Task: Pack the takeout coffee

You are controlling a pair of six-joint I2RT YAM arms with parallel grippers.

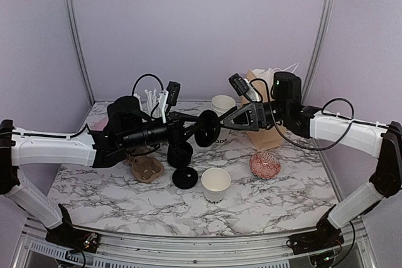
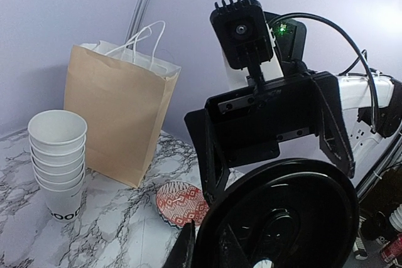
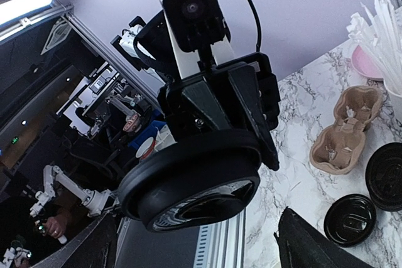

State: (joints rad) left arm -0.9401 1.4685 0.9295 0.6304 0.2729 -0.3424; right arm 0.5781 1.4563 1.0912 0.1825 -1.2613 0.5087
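Note:
No lidded coffee cup shows in any view. A lidless white paper cup with black letters [image 1: 215, 184] stands on the marble table [image 1: 282, 205] at the front centre. My left gripper [image 1: 202, 130] is shut on a black plastic lid [image 1: 208, 128] and holds it on edge in the air above the table's middle; the lid fills the lower right of the left wrist view [image 2: 282, 218] and hangs in the right wrist view [image 3: 195, 180]. My right gripper [image 1: 226, 120] is open and empty, facing the lid at close range, its fingers [image 2: 210, 155] spread wide.
The brown paper bag [image 1: 264, 114] stands open at the back right. A stack of lidless white cups [image 1: 223, 103] is beside it. A red patterned dish [image 1: 264, 164], loose black lids [image 1: 185, 177], a cardboard cup carrier [image 1: 146, 169] and a cup of straws [image 1: 151, 98] are also on the table.

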